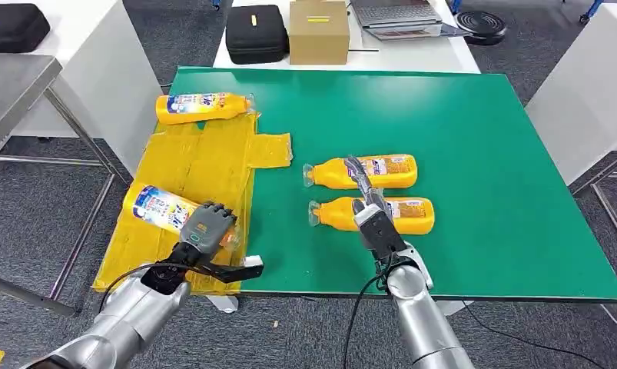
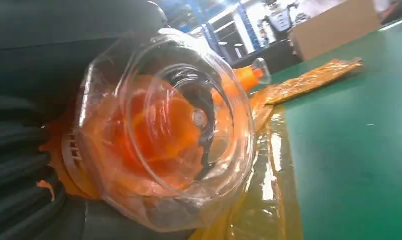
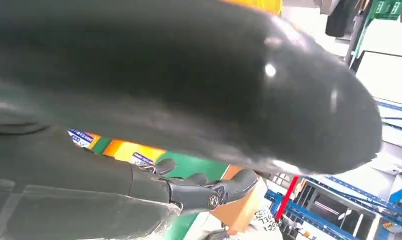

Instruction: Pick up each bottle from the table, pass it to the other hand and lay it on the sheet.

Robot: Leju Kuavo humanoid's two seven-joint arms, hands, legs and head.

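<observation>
Head view, with both wrist views. The left robot hand [image 1: 206, 228] is closed around a bottle [image 1: 157, 206] that lies over the near end of the yellow sheet [image 1: 201, 165], its clear cap [image 2: 163, 130] pointing back toward the wrist camera. A second bottle on the sheet [image 1: 201, 107] rests at the far end. The right robot hand [image 1: 370, 207] reaches with fingers extended and apart, holding nothing, over the nearer [image 1: 401, 214] of two bottles waiting side by side on the green counter [image 1: 482, 154]; its fingertips reach across the farther bottle [image 1: 378, 171] in the head view. Risks, as judged: these round bottles may roll once let go, and the crinkled sheet gives an uneven bed near the counter's edge. The waiting pair lie close together, so fingers closing on one may nudge the other
</observation>
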